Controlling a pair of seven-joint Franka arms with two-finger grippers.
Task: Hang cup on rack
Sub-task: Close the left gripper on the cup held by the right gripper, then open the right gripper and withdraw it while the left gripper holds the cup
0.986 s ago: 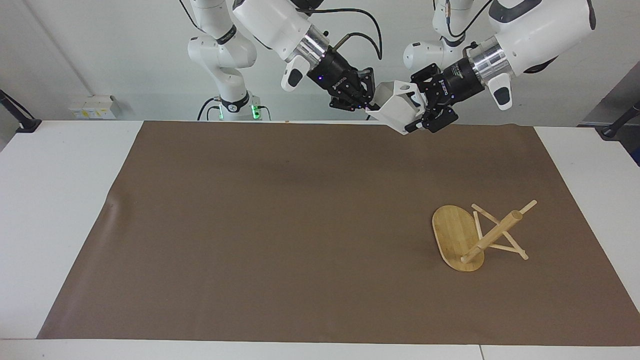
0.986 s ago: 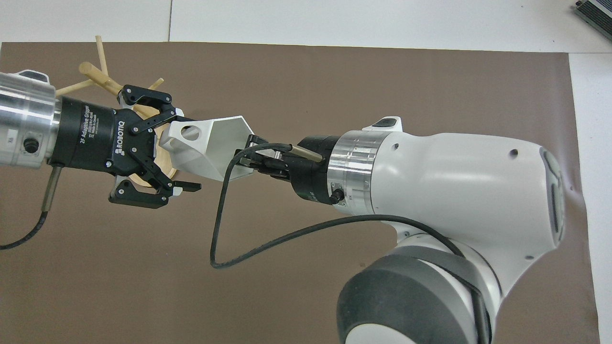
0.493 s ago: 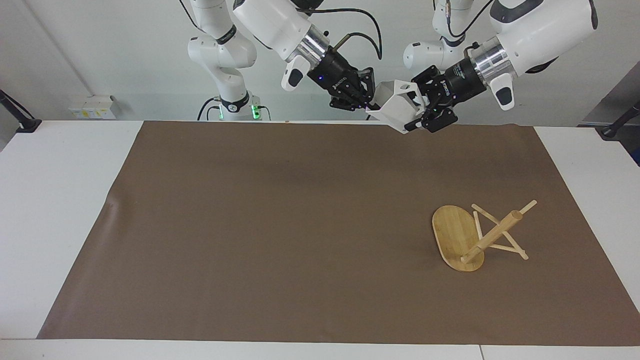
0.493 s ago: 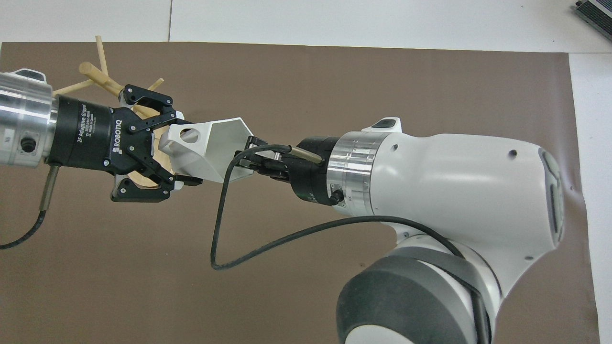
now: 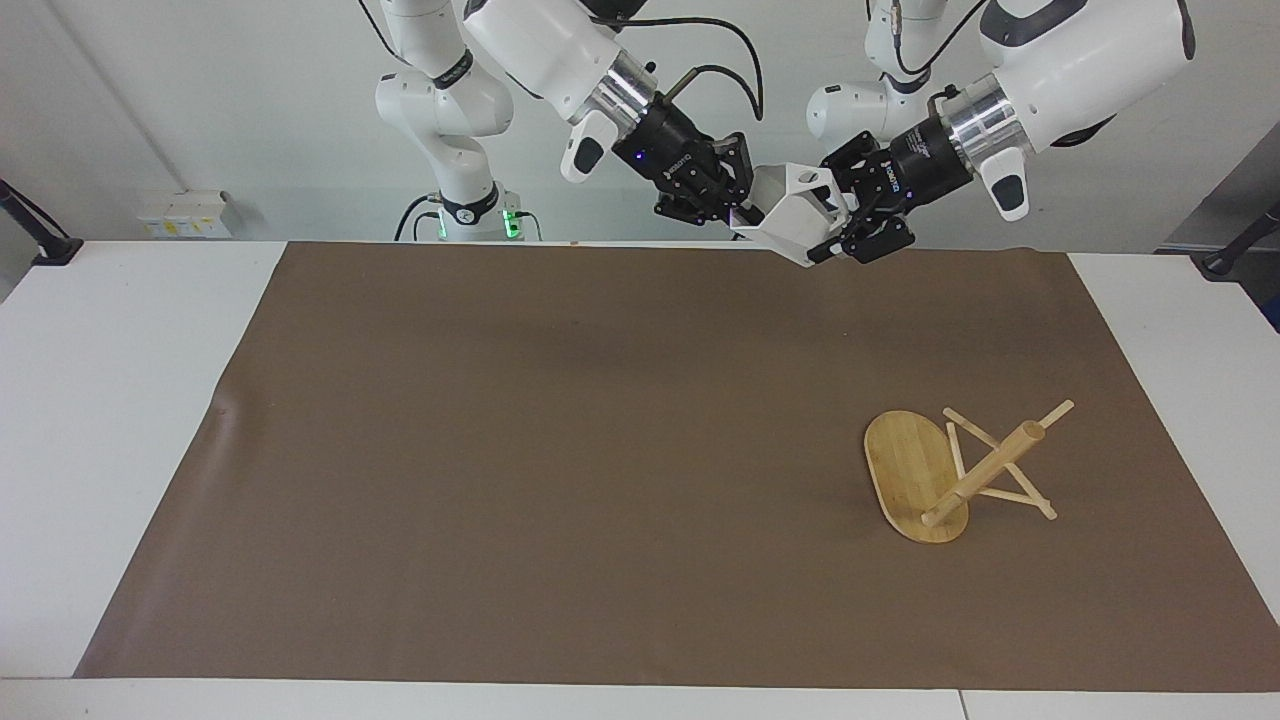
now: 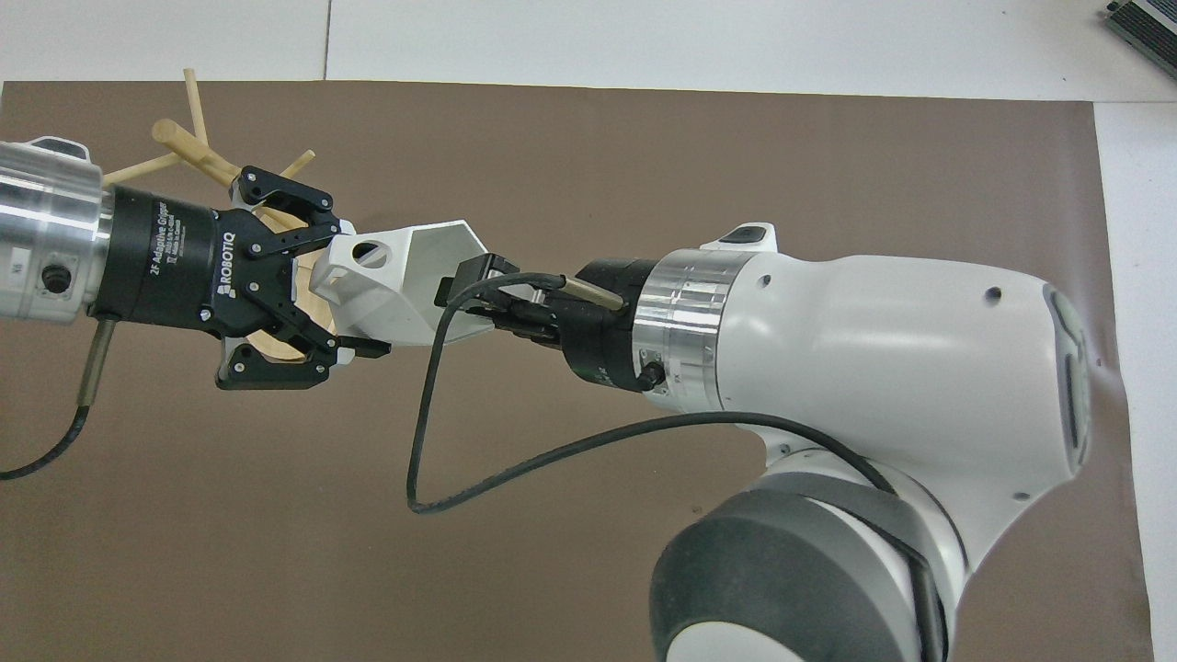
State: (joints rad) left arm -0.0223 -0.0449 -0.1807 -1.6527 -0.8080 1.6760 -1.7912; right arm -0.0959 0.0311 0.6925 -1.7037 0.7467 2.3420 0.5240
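Observation:
The white faceted cup [image 5: 795, 220] [image 6: 395, 294] hangs in the air on its side between both grippers, over the middle of the mat. My left gripper [image 5: 838, 222] [image 6: 348, 287] is shut on the cup's handle end, handle hole facing up. My right gripper [image 5: 745, 210] [image 6: 464, 294] is at the cup's rim with its fingers parted, one finger [image 6: 467, 272] lifted off the rim wall. The bamboo rack [image 5: 915, 475] lies tipped over on the mat toward the left arm's end, post [image 6: 188, 147] slanting on its pegs; in the overhead view the left gripper hides most of it.
A brown mat [image 5: 550, 450] covers most of the white table [image 5: 100, 400]. The right arm's black cable [image 6: 423, 441] loops below its wrist. A grey device [image 6: 1145, 23] sits on the table's corner farthest from the robots, at the right arm's end.
My left gripper has closed on the cup's handle end. My right gripper's fingers have spread apart at the rim. The cup has barely shifted.

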